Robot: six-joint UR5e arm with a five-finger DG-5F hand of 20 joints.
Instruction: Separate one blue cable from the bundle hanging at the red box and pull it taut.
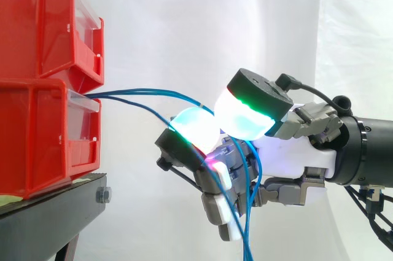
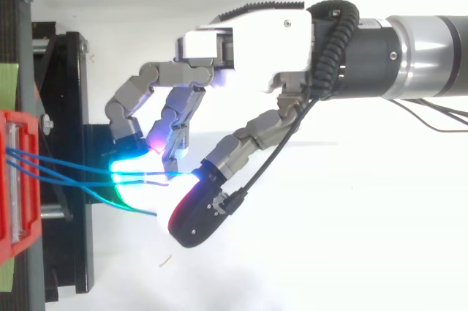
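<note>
Where the blue cables [image 1: 147, 93] leave the front lip of the lower red bin [image 1: 43, 138], they fan into separate strands and run rightward across open air to the hand [image 1: 288, 150]. An upper red bin [image 1: 43, 21] sits stacked on the lower one, and its front edge overhangs the cables' exit point. Both bins rest on the black stand [image 1: 55, 209], whose right edge ends short of the hand, with a clear gap between them in the side view.

The hand's fingers are curled and grasp the cables. The strands pass between the glowing cyan-green fingertip pads [image 1: 196, 127] and through the curled fingers, then drop straight down past the lower edge of the side view. It cannot be told whether one strand or several are pinched between the pads.

Seen from above, the blue cables [image 2: 66, 168] cross from the lower red bin [image 2: 18, 179] over the black stand [image 2: 69, 106] to the hand [image 2: 248, 47], and one strand slants away from the others toward the thumb. The fingertips lie just beside the stand's projecting edge.

Free room lies below and to the right of the hand, and above it up to the white curtain [image 1: 215, 21] behind. The bins close off the left side.
</note>
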